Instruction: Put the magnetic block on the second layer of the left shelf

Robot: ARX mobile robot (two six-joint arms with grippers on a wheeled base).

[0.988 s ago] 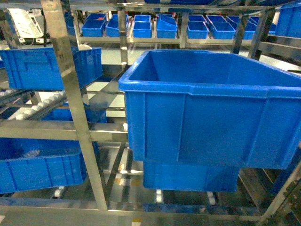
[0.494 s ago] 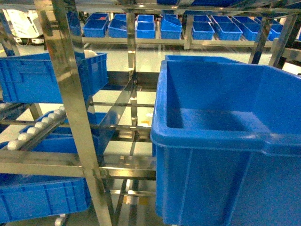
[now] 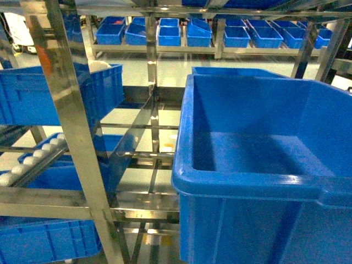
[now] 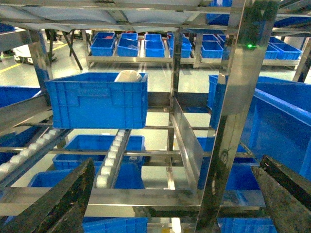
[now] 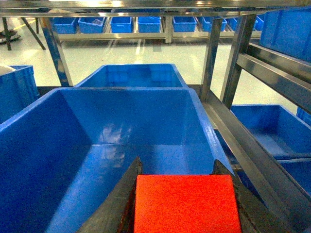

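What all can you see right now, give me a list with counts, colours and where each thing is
Magnetic block: one, red, held between the right gripper's fingers above the large crate.
Large crate: one, blue, open and empty, right of centre in the head view.
Ribbed crate: one, blue, on the left rack's roller rails, something white inside.
Small bins: a row, blue, on the far rack.
Steel rack posts: shiny, framing the tiers.
Left gripper: dark fingers spread, empty.
Right gripper: dark, closed on the block.

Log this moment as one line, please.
right tool: shut on magnetic block | above large blue crate | left tool: open, empty
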